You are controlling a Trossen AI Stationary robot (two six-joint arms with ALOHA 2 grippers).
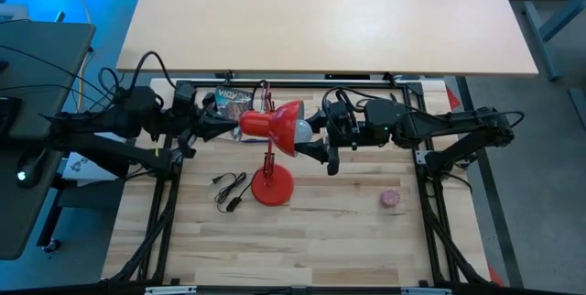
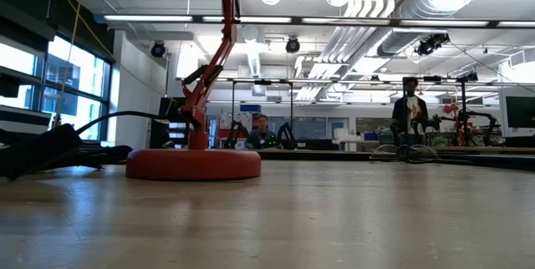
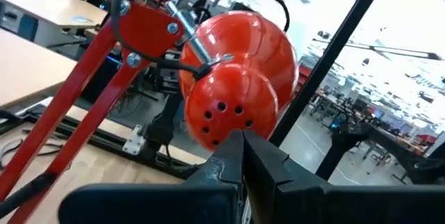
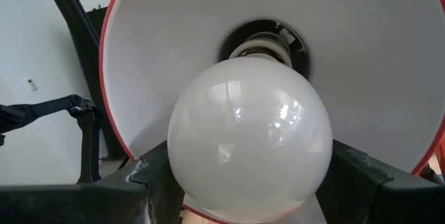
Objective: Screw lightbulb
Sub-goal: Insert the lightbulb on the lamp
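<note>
From above, we see the red desk lamp [image 1: 272, 139] standing on the wooden tabletop [image 1: 348, 240], its round base [image 1: 272, 187] resting near the middle and its shade [image 1: 279, 125] tipped sideways, opening toward the right arm. The lightbulb [image 1: 303, 131] sits at the mouth of the shade; in the right wrist view we note the white globe [image 4: 250, 137] filling the frame, its neck reaching back into the dark socket [image 4: 264, 40] at the centre of the white inner shade [image 4: 375, 64]. The right gripper [image 1: 316, 135] is at the bulb, its dark fingers [image 4: 365, 175] lying on either side of the globe and touching it, so we record it as grasping the lightbulb. The left gripper [image 1: 231, 128] is at the back of the shade; in the left wrist view its fingers [image 3: 240, 172] are pressed together, clenched with nothing between them, their tips just beside the rear cap of the red shade [image 3: 236, 85] with its small vent holes. A black cable with an inline switch [image 1: 229, 191] lies on the tabletop just left of the base. A small pink ball [image 1: 391, 198] rests well apart, toward the right side. In the low view we see the lamp base [image 2: 193, 164] and red stem [image 2: 209, 68] rising out of frame, and two people [image 2: 410, 110] in the room beyond.
</note>
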